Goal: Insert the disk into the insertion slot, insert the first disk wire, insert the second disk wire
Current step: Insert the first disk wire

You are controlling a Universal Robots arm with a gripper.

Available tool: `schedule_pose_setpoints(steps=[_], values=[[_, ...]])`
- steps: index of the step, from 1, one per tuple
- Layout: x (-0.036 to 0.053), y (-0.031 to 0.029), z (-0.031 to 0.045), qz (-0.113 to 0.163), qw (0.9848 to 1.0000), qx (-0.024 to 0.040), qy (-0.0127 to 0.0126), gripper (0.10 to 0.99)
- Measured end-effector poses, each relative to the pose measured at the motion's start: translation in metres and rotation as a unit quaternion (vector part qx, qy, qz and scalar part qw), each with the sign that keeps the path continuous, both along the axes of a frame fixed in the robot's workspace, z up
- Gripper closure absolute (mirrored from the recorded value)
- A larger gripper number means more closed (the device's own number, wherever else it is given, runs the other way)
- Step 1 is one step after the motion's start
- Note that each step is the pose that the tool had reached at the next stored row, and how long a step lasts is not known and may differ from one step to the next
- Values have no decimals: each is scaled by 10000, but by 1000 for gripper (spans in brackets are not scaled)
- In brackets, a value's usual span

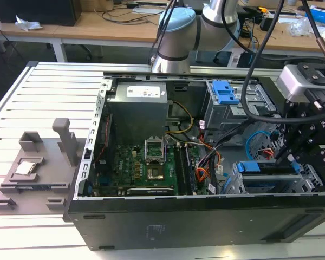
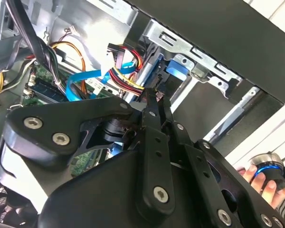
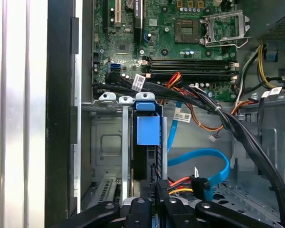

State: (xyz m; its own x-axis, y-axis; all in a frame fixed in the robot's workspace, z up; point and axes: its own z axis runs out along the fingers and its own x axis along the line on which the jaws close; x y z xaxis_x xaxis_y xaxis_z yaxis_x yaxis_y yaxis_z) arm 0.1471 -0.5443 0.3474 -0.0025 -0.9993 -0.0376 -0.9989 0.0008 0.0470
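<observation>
I have the gripper (image 3: 160,184) down inside the open computer case (image 1: 168,222), at its corner on the exterior view's right. In the second wrist view the two fingers (image 2: 149,123) run together to a narrow tip, so I read them as closed; whether anything thin sits between them I cannot tell. That tip is just beside the end of the disk (image 3: 147,129) nearest the first wrist camera. The disk stands edge-on in its blue frame, sitting in the insertion slot (image 3: 125,147) between two silver rails.

Room is tight here. On one side of the slot, the cage sheet and then the black case wall (image 3: 61,123) close things off. On the other side I see an open pocket of grey floor, but a blue flat cable (image 3: 199,159) loops across it. A red, yellow and black wire bundle (image 3: 180,181) with a black connector (image 3: 200,183) lies close beside the gripper. A thick black cable bundle (image 3: 228,123) runs between the slot and the motherboard (image 3: 180,42) and slants down the far side of that pocket.

In the exterior view the grey drive cage with the blue latch (image 1: 226,92) stands beyond the gripper, with the arm's black hoses hanging over it. A grey fixture (image 1: 38,162) sits on the slatted table (image 1: 43,92), outside the case on the exterior view's left. In the second wrist view a person's hand (image 2: 256,178) rests at a blue-ringed knob (image 2: 268,170) outside the case
</observation>
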Motion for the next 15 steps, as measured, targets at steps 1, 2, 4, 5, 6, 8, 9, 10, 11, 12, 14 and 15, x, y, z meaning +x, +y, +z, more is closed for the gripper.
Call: schedule_pose_setpoints(steps=[1, 2, 4, 5, 6, 8, 9, 10, 11, 12, 14, 15], values=[[0, 3, 0, 0, 10000, 13, 0, 922], [0, 6, -1, 0, 10000, 30, 0, 922], [0, 7, -2, 0, 10000, 44, 0, 922], [0, 7, -3, 0, 10000, 48, 0, 922], [0, 7, -5, 0, 10000, 49, 0, 922], [0, 5, -11, 0, 10000, 48, 0, 922], [0, 3, -14, 0, 10000, 48, 0, 922], [-3, 1, -16, 0, 10000, 48, 0, 922], [-5, -1, -19, 0, 10000, 48, 0, 922], [-6, -2, -21, 1, 10000, 50, 0, 922], [-6, -5, -26, 6, 10000, 50, 0, 922], [-6, -6, -33, 19, 10000, 49, 0, 922]])
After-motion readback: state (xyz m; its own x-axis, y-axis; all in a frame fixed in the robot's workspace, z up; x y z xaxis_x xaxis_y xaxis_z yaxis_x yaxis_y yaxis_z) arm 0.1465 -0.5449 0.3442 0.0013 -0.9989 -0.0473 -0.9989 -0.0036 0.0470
